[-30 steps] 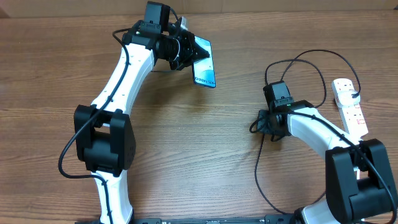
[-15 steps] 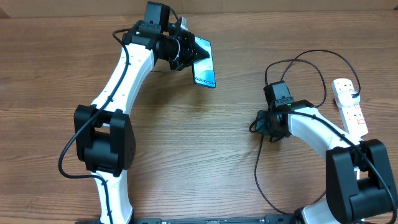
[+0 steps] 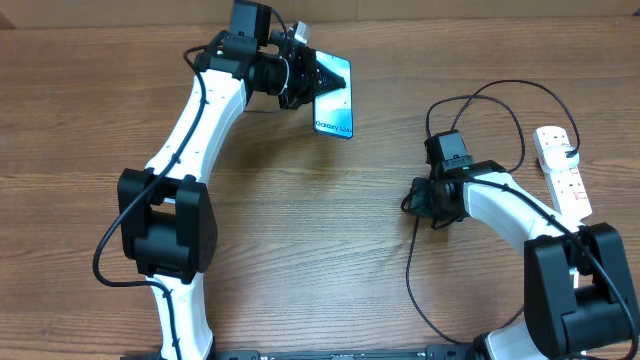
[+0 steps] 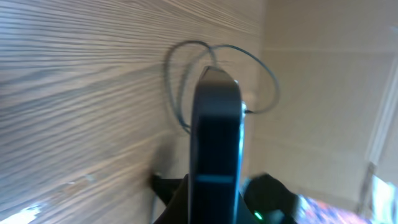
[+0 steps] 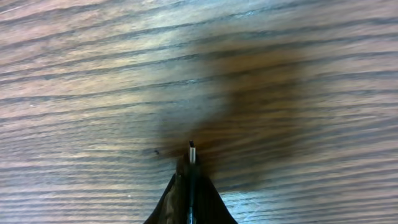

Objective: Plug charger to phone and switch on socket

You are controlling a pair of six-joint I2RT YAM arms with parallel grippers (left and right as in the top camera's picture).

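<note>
The phone (image 4: pixel 216 143) is held tilted, charger (image 4: pixel 166 78) looping behind on table (image 4: pixel 74 93)

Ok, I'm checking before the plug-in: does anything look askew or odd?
The phone is held tilted in the left gripper rather than lying flat. The charger tip pokes from the right gripper, fingers shut. Nothing looks damaged.

Left wrist view is blurred: phone (image 4: pixel 216 143) shows edge-on only, with its lower end cut by the frame. Overhead, left gripper (image 3: pixel 305 78) covers the phone's top-left end. Right wrist view crops right gripper (image 5: pixel 191 186) at the bottom edge, and only the charger (image 5: pixel 192 151) tip shows. Switch states on socket (image 3: pixel 560 165) are too small to read, and its lower end is behind the right arm (image 3: pixel 520 215).
</note>
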